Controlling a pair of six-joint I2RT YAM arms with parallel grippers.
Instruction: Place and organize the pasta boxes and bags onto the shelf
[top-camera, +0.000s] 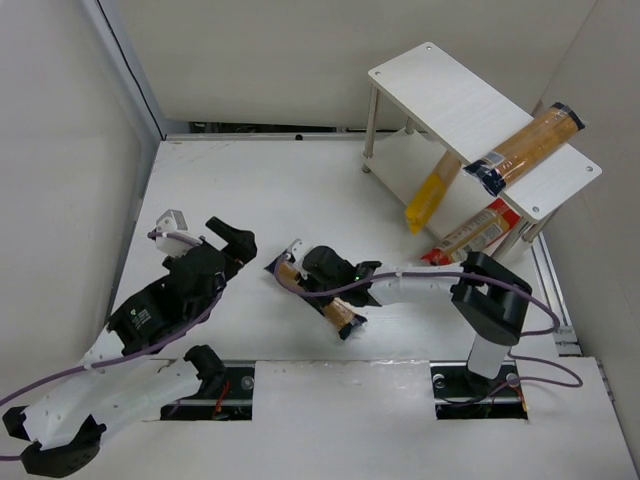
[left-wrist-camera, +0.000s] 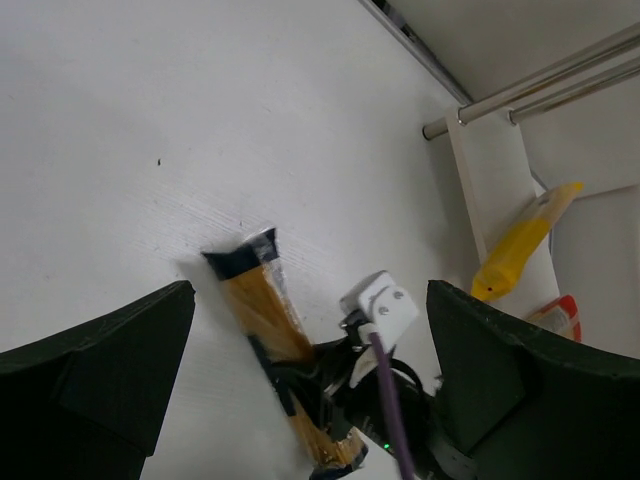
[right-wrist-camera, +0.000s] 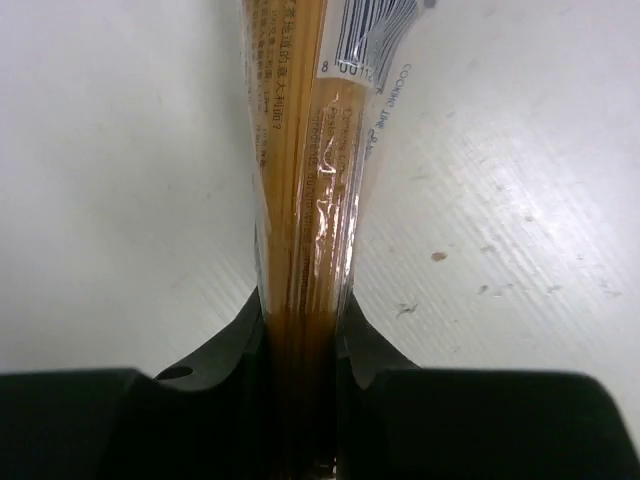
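Four packs, two grippers, one shelf. Left gripper (left-wrist-camera: 310, 292) is spread wide with nothing in it, near the left edge. Right gripper (right-wrist-camera: 303, 335) pinches an orange pack (top-camera: 341, 314) lying mid-desk. In the far right corner, the shelf (top-camera: 440, 85) has a second orange pack (top-camera: 525, 148) up top, with the yellow pack (top-camera: 430, 197) and red pack (top-camera: 470, 233) down at the lower board.

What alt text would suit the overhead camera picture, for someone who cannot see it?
Seen from above, the right gripper grips a spaghetti pack at the middle of a white table. The left gripper is open and empty beside it. The shelf at far right holds an orange pack on top, a yellow pack and a red pack lower down.
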